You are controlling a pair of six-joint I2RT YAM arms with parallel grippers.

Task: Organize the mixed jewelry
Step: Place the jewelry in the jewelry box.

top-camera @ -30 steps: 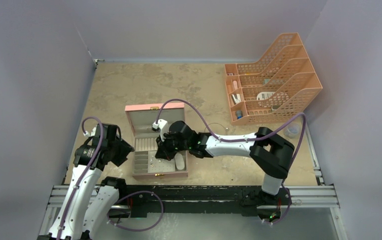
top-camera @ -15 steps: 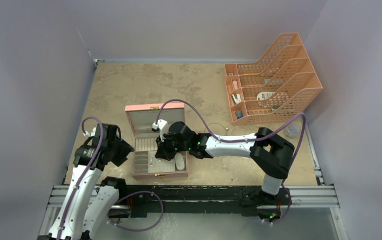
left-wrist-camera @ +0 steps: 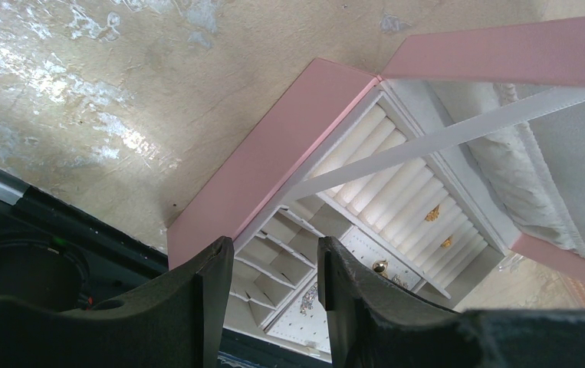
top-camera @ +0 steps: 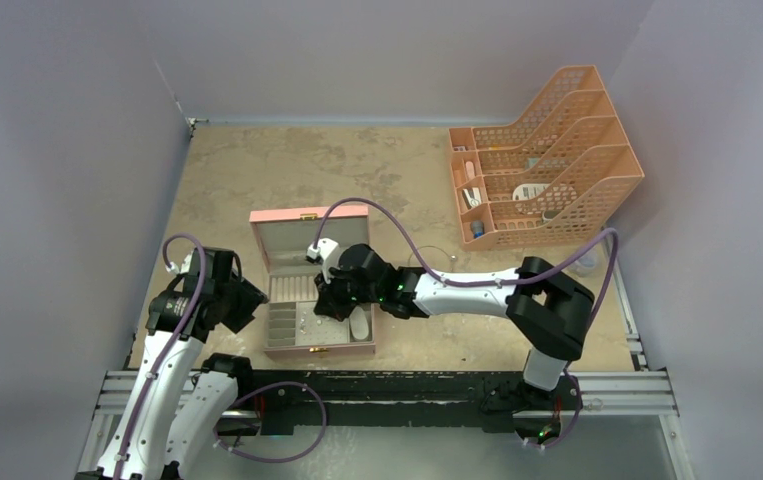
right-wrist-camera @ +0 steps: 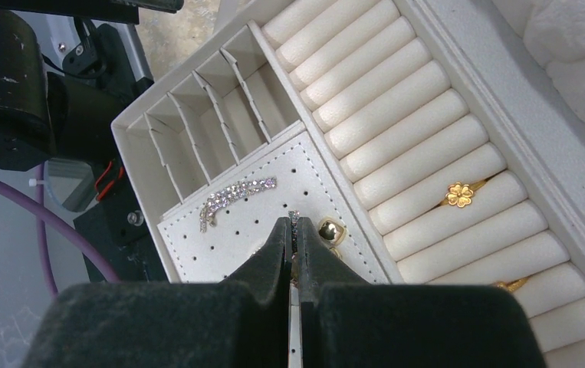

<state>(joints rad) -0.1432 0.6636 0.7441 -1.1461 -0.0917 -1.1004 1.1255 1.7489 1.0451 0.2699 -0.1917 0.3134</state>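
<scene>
Silvery strand [right-wrist-camera: 294, 217] pinched in the closed right pincer [right-wrist-camera: 294, 230] above the perforated pad [right-wrist-camera: 220, 239]; lower straight and release beside the crystal bar [right-wrist-camera: 237, 198], clear of the gold stud [right-wrist-camera: 330, 229]. Left pincer [left-wrist-camera: 274, 291] spread beside the pink box [left-wrist-camera: 274, 161].

The pink box [left-wrist-camera: 274, 161], cream-lined, holds a gold flower ring [right-wrist-camera: 458, 194] and a glittering silver piece [right-wrist-camera: 235, 198].
</scene>
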